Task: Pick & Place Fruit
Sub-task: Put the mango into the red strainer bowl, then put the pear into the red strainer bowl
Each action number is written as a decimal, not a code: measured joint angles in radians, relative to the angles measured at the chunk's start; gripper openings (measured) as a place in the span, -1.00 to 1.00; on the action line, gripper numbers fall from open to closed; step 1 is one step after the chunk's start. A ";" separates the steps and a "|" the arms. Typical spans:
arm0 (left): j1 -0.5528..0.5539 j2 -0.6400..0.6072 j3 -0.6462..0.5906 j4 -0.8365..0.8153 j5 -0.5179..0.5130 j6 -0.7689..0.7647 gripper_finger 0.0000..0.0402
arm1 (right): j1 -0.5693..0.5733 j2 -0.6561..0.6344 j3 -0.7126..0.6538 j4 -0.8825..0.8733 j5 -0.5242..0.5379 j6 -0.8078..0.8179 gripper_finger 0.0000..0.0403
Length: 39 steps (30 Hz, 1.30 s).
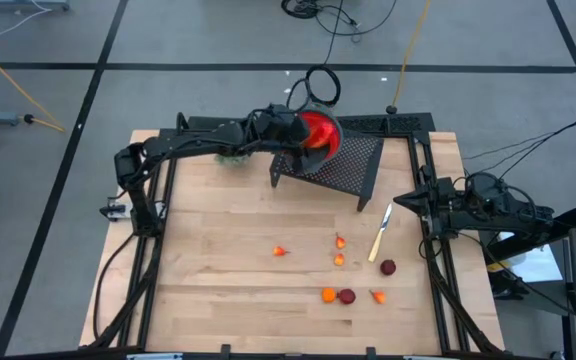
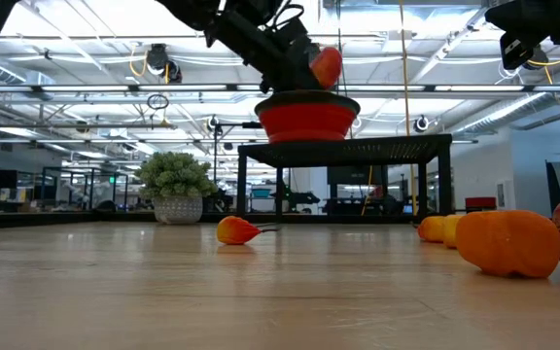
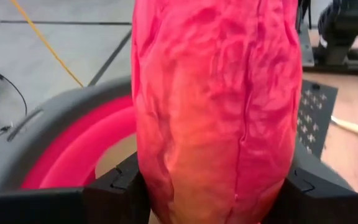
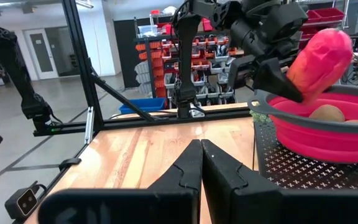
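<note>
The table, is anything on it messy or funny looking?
Nothing is broken or spilled. Small fruit pieces lie scattered on the table, not yet picked up. The left gripper holds a red-orange fruit tilted over the red bowl on the black rack.

My left gripper (image 3: 213, 186) shows only finger bases; the long red-orange piece (image 3: 216, 106) fills that view, its ends cut off at twelve and six o'clock. It hides most of the red bowl (image 3: 73, 149), whose contents I cannot see there
</note>
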 joint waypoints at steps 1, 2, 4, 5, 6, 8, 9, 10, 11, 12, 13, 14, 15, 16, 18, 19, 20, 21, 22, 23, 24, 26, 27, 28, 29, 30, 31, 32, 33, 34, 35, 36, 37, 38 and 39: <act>0.000 0.000 0.000 -0.009 0.001 0.001 0.05 | 0.000 0.000 0.000 0.000 0.000 0.000 -1.00; 0.000 0.000 0.000 -0.019 0.001 0.002 0.06 | 0.000 0.000 0.000 0.000 0.000 0.000 -1.00; 0.000 0.000 0.000 -0.031 0.000 0.003 0.09 | 0.000 0.000 0.000 0.000 0.000 0.000 -1.00; 0.000 0.000 0.000 -0.029 0.000 0.003 0.10 | 0.000 0.000 0.000 0.000 0.000 0.000 -1.00; 0.000 0.000 0.000 -0.023 0.001 0.003 0.10 | 0.000 0.000 0.000 0.000 0.000 0.000 -1.00; 0.003 0.000 0.000 -0.013 0.001 0.003 0.11 | 0.000 0.000 0.000 0.000 0.000 0.000 -1.00; 0.004 0.000 0.000 -0.013 0.001 0.003 0.12 | 0.000 0.000 0.000 0.000 0.000 0.000 -1.00; 0.005 0.000 0.000 -0.015 0.000 0.002 0.12 | 0.000 0.000 0.000 0.000 0.000 0.000 -1.00; 0.007 0.000 0.000 -0.018 0.000 0.001 0.12 | 0.000 0.000 0.000 0.000 0.000 0.000 -1.00; 0.009 0.000 0.000 -0.021 0.000 -0.003 0.12 | 0.000 0.000 0.000 0.000 0.000 0.000 -1.00; 0.009 0.000 0.000 -0.023 0.000 -0.004 0.12 | 0.000 0.000 0.000 0.000 0.000 0.000 -1.00; 0.009 0.000 0.000 -0.026 0.000 -0.007 0.12 | 0.000 0.000 0.000 0.000 0.000 0.000 -1.00; 0.010 0.000 0.000 -0.028 -0.002 -0.009 0.12 | 0.000 0.000 0.000 0.000 0.000 0.000 -1.00; 0.010 0.000 0.000 -0.029 -0.007 -0.015 0.12 | 0.000 0.000 0.000 0.000 0.000 0.000 -1.00; 0.012 0.000 0.000 -0.028 -0.015 -0.033 0.12 | 0.000 0.000 0.000 0.000 0.000 0.000 -1.00; 0.015 0.000 0.000 -0.030 -0.015 -0.043 0.12 | 0.000 0.000 0.000 0.000 0.000 0.000 -1.00; 0.018 0.000 0.000 -0.034 -0.015 -0.052 0.12 | 0.000 0.000 0.000 0.000 0.000 0.000 -1.00; 0.021 0.000 0.000 -0.042 -0.017 -0.054 0.12 | 0.000 0.000 0.000 0.000 0.000 0.000 -1.00; 0.023 0.000 0.000 -0.049 -0.019 -0.056 0.12 | 0.000 0.000 0.000 0.000 0.000 0.000 -1.00; 0.026 0.000 0.000 -0.054 -0.019 -0.056 0.12 | 0.000 0.000 0.000 0.000 0.000 0.000 -1.00; 0.027 0.000 0.000 -0.058 -0.020 -0.056 0.13 | 0.000 0.000 0.000 0.000 0.000 0.000 -1.00; 0.027 0.000 0.000 -0.062 -0.018 -0.056 0.15 | 0.000 0.000 0.000 0.000 0.000 0.000 -1.00; 0.027 0.000 0.000 -0.064 -0.016 -0.056 0.17 | 0.000 0.000 0.000 0.000 0.000 0.000 -1.00; 0.026 0.000 0.000 -0.067 -0.014 -0.056 0.19 | 0.000 0.000 0.000 0.000 0.000 0.000 -1.00; 0.026 0.000 0.000 -0.068 -0.012 -0.055 0.22 | 0.000 0.000 0.000 0.000 0.000 0.000 -1.00; 0.026 0.000 0.000 -0.068 -0.012 -0.055 0.25 | 0.000 0.000 0.000 0.000 0.000 0.000 -1.00; 0.026 0.000 0.000 -0.068 -0.012 -0.055 0.28 | 0.000 0.000 0.000 0.000 0.000 0.000 -1.00; 0.026 0.000 0.000 -0.068 -0.012 -0.055 0.30 | 0.000 0.000 0.000 0.000 0.000 0.000 -1.00; 0.027 0.000 0.000 -0.068 -0.012 -0.055 0.33 | 0.000 0.000 0.000 0.000 0.000 0.000 -1.00; 0.027 0.000 0.000 -0.068 -0.012 -0.053 0.35 | 0.000 0.000 0.000 0.000 0.000 0.000 -1.00; 0.027 0.000 0.000 -0.068 -0.012 -0.052 0.37 | 0.000 0.000 0.000 0.000 0.000 0.000 -1.00; 0.027 0.000 0.000 -0.067 -0.012 -0.052 0.38 | 0.000 0.000 0.000 0.000 0.000 0.000 -1.00; 0.027 0.000 0.000 -0.067 -0.012 -0.052 0.39 | 0.000 0.000 0.000 0.000 0.000 0.000 -1.00; 0.026 0.000 0.000 -0.067 -0.012 -0.052 0.39 | 0.000 0.000 0.000 0.000 0.000 0.000 -1.00; 0.026 0.000 0.000 -0.066 -0.012 -0.051 0.39 | 0.000 0.000 0.000 0.000 0.000 0.000 -1.00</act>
